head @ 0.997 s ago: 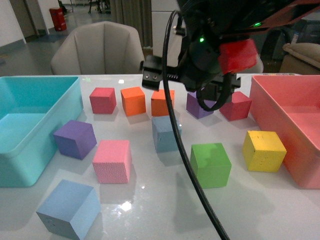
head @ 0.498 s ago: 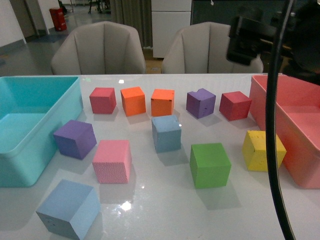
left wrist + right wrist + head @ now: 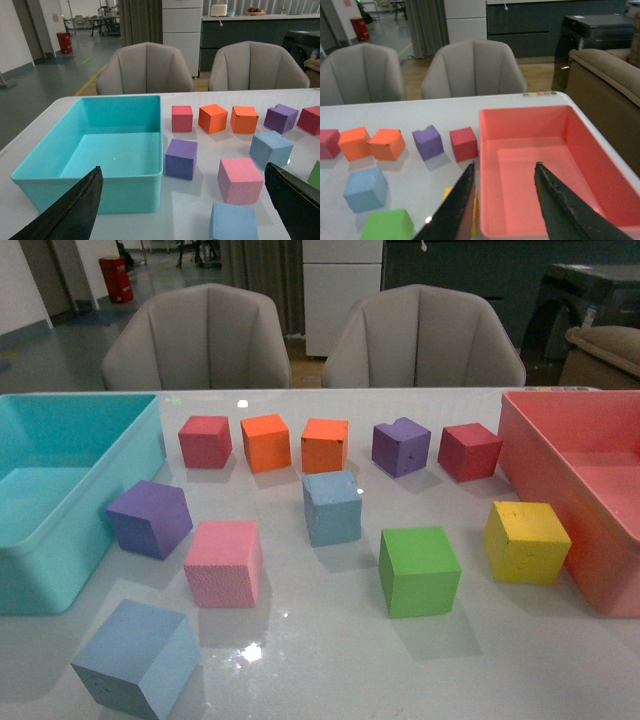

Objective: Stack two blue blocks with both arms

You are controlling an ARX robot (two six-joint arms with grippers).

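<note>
Left tool (image 3: 182,170): two black fingers spread wide and holding nothing, raised beside the large teal plastic bin (image 3: 132,192), probably to overlook the cubes.
Right tool (image 3: 504,163): fingers apart with a narrower gap, empty, hanging by the coral-red plastic bin (image 3: 525,111).
First pale sky-blue foam cube (image 3: 135,658): near front-left corner of the white tabletop (image 3: 330,640), on the left arm's side, with its faces free to grip.
Second pale sky-blue foam cube (image 3: 332,506): mid-tabletop among the other coloured cubes, touching none.
Progress: both cubes lie well apart and stacking is not yet begun.
</note>
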